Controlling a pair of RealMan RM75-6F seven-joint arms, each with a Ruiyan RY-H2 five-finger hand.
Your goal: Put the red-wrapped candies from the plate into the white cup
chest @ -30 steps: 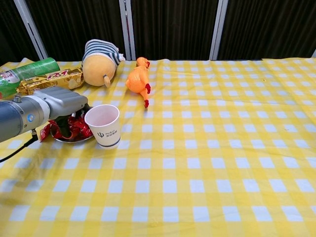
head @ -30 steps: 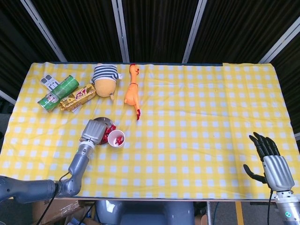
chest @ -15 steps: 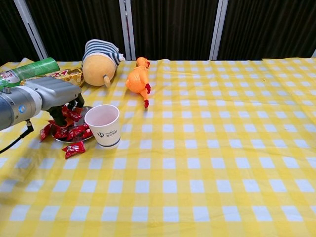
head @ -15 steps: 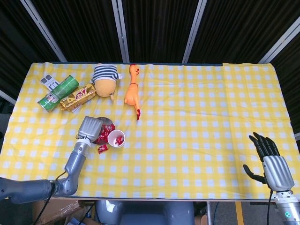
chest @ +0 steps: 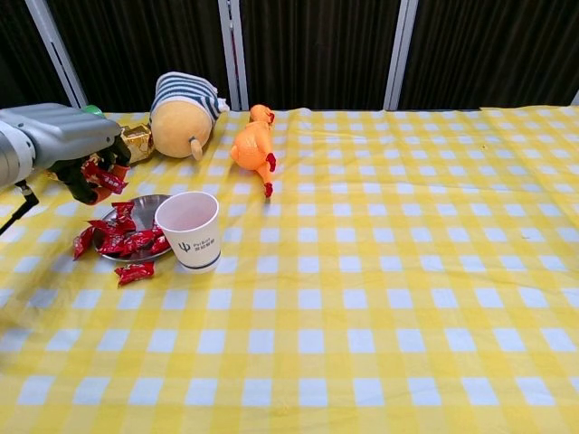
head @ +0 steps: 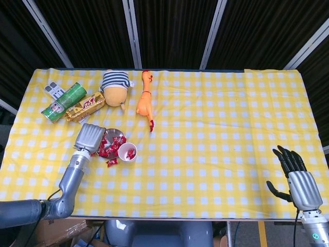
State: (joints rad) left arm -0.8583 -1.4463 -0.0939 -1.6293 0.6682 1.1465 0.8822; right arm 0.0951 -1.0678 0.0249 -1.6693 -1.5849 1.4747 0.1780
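Holding a red candy [chest: 105, 177], the left hand [chest: 65, 145] fingers [chest: 89, 187] hang above the yellow-checked surface [chest: 380, 271]; dark curtains behind; right hand [head: 297, 177] fingers spread wide.

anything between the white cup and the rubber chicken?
Nothing. The chest view shows only bare checked tablecloth between the white cup and the rubber chicken.

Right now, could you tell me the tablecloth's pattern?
Yellow and white checks, clearest in the chest view: tablecloth.

We see the left robot hand [chest: 77, 154] holding a red-wrapped candy [chest: 104, 178] above the plate [chest: 152, 203]; the white cup [chest: 190, 230] stands beside it, one candy [chest: 134, 271] on the tabletop [chest: 380, 298].
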